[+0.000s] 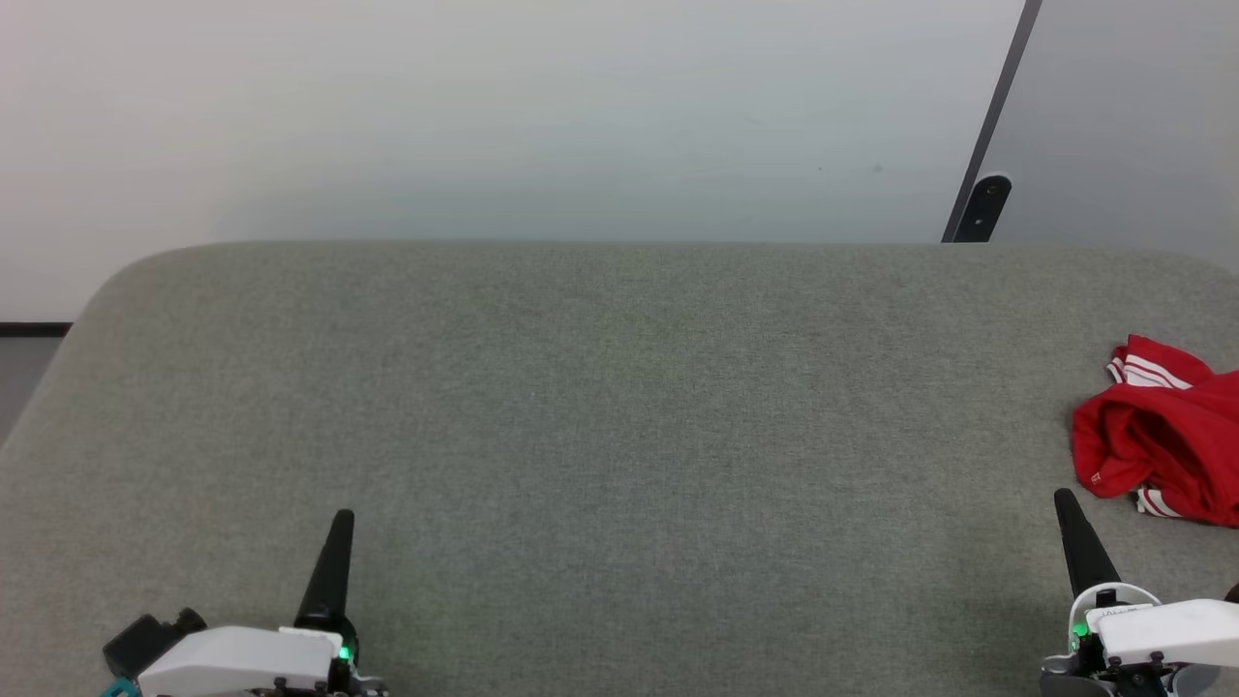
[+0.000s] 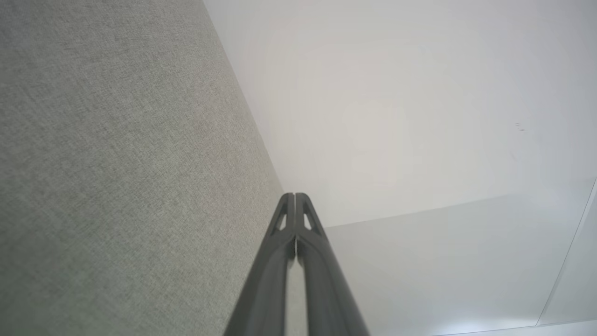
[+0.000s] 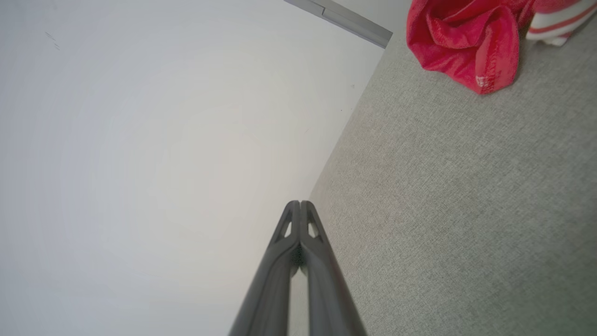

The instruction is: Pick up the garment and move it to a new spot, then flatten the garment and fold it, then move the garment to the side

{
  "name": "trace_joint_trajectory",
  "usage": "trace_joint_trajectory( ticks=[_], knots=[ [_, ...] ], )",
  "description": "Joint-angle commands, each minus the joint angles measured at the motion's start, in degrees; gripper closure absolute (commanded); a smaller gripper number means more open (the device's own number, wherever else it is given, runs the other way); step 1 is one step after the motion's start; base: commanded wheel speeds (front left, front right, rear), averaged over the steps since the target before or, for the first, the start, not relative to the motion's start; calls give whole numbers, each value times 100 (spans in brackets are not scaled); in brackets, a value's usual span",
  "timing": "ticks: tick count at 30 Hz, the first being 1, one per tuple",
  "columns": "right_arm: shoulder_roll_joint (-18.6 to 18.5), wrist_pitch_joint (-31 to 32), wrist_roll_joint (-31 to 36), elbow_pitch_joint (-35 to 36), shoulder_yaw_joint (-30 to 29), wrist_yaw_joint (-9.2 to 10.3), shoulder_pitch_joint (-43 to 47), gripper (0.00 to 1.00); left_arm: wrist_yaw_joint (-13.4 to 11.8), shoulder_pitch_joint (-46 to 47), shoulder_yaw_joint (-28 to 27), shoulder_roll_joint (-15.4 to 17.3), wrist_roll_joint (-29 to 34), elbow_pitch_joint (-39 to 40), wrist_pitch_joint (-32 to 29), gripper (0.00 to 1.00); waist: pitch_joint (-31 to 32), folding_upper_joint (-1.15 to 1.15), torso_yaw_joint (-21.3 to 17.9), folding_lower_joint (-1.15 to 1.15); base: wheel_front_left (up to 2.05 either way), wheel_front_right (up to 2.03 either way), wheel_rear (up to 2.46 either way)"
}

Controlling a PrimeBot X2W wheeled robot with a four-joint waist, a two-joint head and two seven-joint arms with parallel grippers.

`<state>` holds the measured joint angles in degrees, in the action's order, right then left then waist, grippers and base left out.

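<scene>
Crumpled garment [image 1: 1157, 440] ran off frame at 3 o'clock in head view and off top edge at 1 o'clock in right wrist view, much of it buried in own folds. White mark [image 1: 1096, 477] on hem was too small to read. Left gripper [image 1: 341, 518] and right gripper [image 1: 1065, 499] bodies were cropped at 7 and 5 o'clock.

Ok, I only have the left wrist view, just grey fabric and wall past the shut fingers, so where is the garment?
Observer: In the head view the garment lies crumpled at the far right of the grey surface.
Operator: Which gripper is closer to it?
Observer: The right gripper. Its tip is just short of the garment and not touching it.
Operator: Is that one open?
Observer: No. The right wrist view shows its fingers shut together, holding nothing.
</scene>
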<state>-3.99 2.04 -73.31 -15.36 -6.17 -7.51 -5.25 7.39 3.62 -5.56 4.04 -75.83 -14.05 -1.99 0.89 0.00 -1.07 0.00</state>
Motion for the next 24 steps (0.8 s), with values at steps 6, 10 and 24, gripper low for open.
trace_joint_trajectory(
  ticks=[6, 10, 24],
  knots=[
    [23, 99, -438, 73, -22, 2, -101, 100, 13, 126, -34, -20, -371, 25, -97, 100, -18, 0, 18, 0, 0, 0, 0],
    [34, 156, -628, 82, -25, 3, -107, 100, 14, 151, -45, -34, -549, 22, -153, 100, -29, 0, 29, 0, 0, 0, 0],
    [80, 311, -1274, 114, -33, 3, -123, 100, 16, 219, -78, -79, -1105, 12, -310, 100, -65, 0, 65, 0, 0, 0, 0]
  ],
)
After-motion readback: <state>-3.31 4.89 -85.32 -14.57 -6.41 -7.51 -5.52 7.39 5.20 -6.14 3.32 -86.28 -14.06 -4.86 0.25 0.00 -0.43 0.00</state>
